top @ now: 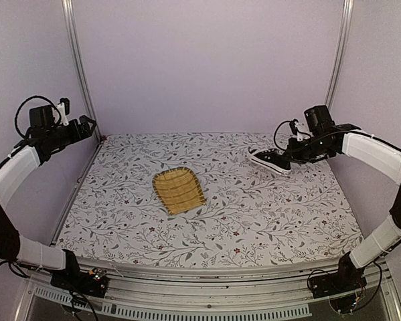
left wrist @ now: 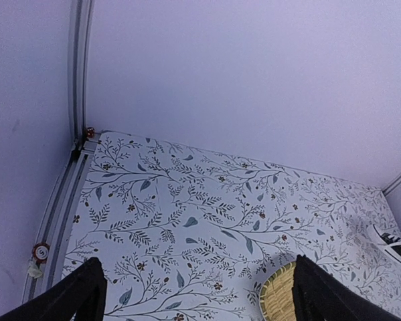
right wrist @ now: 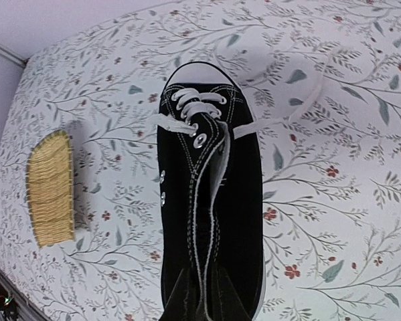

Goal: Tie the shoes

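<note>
Clearly, the sneaker [top: 270, 160] was at the tabletop's [top: 254, 221] 2 o'clock, heel end toward the right jaws.
Its long axis ran toe-first toward 9–10 o'clock in the top view, with the toe at 12 o'clock from the right jaws in the right wrist view. Those jaws were nearly together, apparently pinching the heel end. The left jaws stood spread and empty, well apart at 10 o'clock. Black canvas, white toe cap [right wrist: 199, 75], white laces [right wrist: 193, 110] untied, one end trailing loose.

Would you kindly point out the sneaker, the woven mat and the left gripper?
sneaker [right wrist: 213, 200]: right wrist view, on the tongue at mid-shoe.
woven mat [top: 179, 191]: top external view, centre of the weave.
left gripper [left wrist: 199, 264]: left wrist view, midway between its open fingertips.
</note>
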Motion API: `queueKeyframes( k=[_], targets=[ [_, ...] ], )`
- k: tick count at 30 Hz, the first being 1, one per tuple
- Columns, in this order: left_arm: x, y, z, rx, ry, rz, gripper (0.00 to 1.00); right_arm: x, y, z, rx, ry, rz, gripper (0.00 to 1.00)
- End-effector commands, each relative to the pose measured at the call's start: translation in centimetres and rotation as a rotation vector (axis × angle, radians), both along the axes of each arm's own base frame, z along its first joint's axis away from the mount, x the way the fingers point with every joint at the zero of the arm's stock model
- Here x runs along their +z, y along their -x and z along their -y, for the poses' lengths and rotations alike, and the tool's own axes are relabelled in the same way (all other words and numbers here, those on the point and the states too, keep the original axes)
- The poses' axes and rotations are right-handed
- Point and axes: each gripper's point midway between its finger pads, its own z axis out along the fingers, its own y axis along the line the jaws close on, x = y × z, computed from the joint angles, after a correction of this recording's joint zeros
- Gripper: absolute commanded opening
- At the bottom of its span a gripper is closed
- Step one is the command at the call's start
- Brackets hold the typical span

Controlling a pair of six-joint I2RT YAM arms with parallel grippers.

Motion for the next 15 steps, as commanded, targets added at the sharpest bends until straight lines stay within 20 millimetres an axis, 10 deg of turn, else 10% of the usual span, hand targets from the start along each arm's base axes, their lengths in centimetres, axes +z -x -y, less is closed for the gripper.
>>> queueKeyframes(
  k=[1, 10, 15],
  targets=[
    [0.0, 0.0, -0.2, 0.002, 0.013, 0.004, 0.97, 9.8, -1.2, -5.0, 0.094, -0.215, 0.224, 0.02],
    [0.0, 0.0, -0.2, 0.002, 0.013, 0.004, 0.97, 20.5, -3.5, -8.5, 0.086, -0.347, 0.572, 0.02],
    [-0.1, 0.0, -0.2, 0.001, 0.015, 0.002, 0.97, 22.8, -5.5, -8.9, 0.063, -0.330, 0.647, 0.02]
  ],
)
